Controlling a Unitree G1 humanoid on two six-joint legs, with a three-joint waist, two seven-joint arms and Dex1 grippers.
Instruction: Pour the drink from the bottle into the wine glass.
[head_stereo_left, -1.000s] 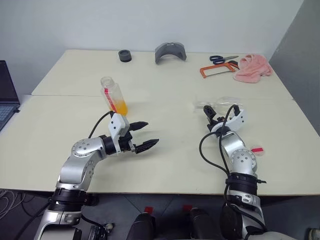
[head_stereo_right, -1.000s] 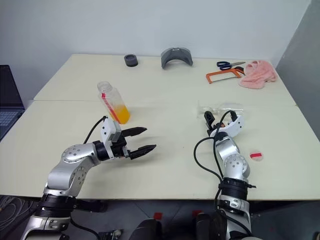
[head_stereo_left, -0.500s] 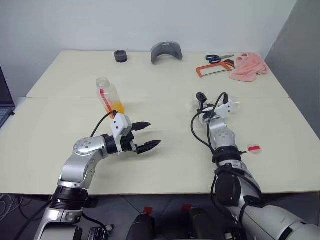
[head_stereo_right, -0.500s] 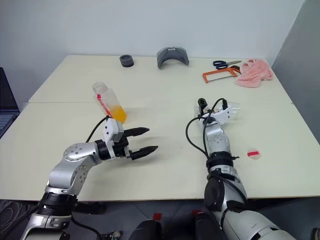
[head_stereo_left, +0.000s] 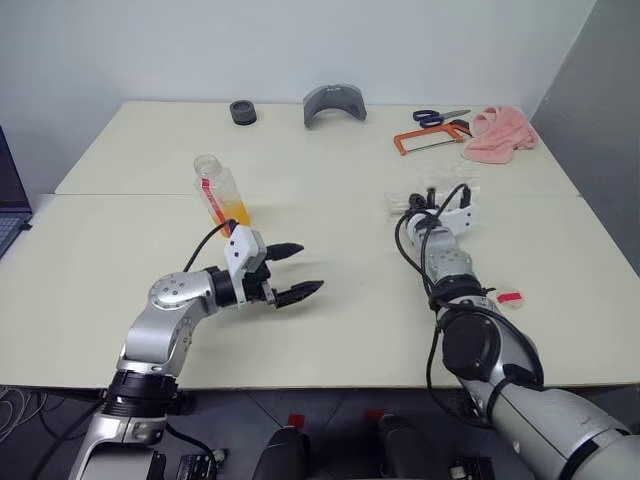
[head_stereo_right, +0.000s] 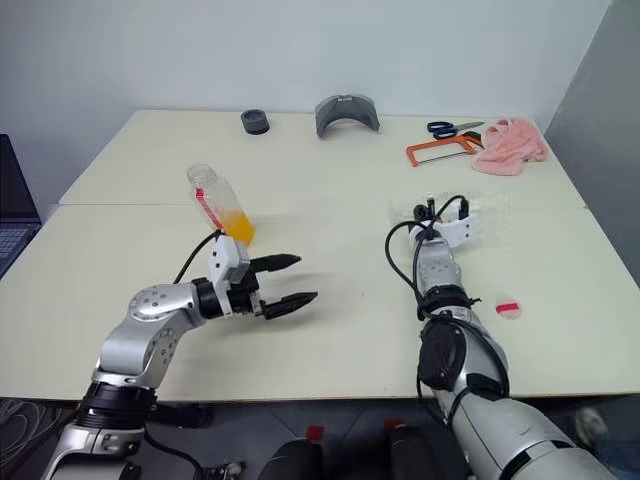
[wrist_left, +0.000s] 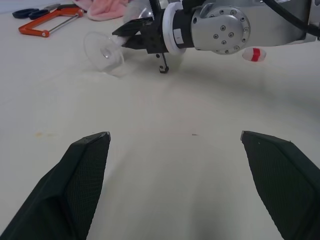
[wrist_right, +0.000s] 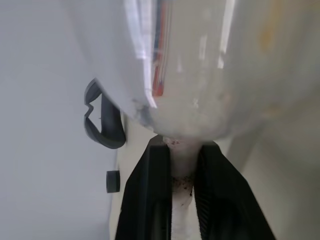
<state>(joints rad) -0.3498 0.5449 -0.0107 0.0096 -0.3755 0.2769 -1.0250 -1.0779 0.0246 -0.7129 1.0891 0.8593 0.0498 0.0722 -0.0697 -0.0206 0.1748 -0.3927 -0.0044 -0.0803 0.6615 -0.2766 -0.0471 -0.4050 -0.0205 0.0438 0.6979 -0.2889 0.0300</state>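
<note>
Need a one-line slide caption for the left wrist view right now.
Right gripper shut on the stem of the wine glass lying on the table, seen between the left gripper's open fingers.

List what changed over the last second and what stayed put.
The right end effector reached forward along the table to the wine glass lying on its side and shut on its stem. The left end effector stayed open, in place. The bottle, with the drink in it, is unmoved.
</note>
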